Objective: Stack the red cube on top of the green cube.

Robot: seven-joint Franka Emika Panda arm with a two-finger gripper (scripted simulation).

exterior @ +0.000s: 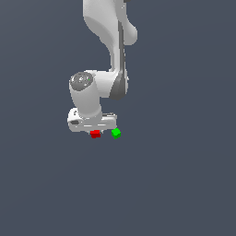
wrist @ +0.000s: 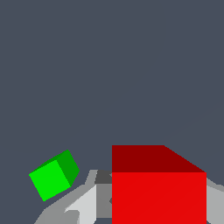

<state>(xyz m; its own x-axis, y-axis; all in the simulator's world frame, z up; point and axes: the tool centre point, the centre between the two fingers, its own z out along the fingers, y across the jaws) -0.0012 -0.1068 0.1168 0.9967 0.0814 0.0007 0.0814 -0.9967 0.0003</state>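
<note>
A white Franka arm (exterior: pixel 108 55) reaches down over a flat, dark grey-blue surface (exterior: pixel 184 184), its gripper (exterior: pixel 94 132) lowered onto the red cube (exterior: pixel 95 134); in the exterior view only the lower part of that cube shows beneath the white hand, the rest hidden by the gripper body. The wrist view puts the red cube (wrist: pixel 158 197) large and square-on between the two pale fingers (wrist: pixel 83 205), one finger showing on each side of it — the hand appears clenched on the cube, the pads pressed to its flanks, though the exact contact is partly hidden by the cube itself. Whether the cube rests on the surface or hangs just clear of it cannot be told from either picture. The green cube (exterior: pixel 116 133) sits on the surface just beside the red one, toward the exterior view's right, apart from it and not touching; in the wrist view the green cube (wrist: pixel 54 176) is turned at an angle to the red cube's faces — its edges skewed rather than parallel. The two cubes look alike in size, and both are far smaller than the hand above them.
</note>
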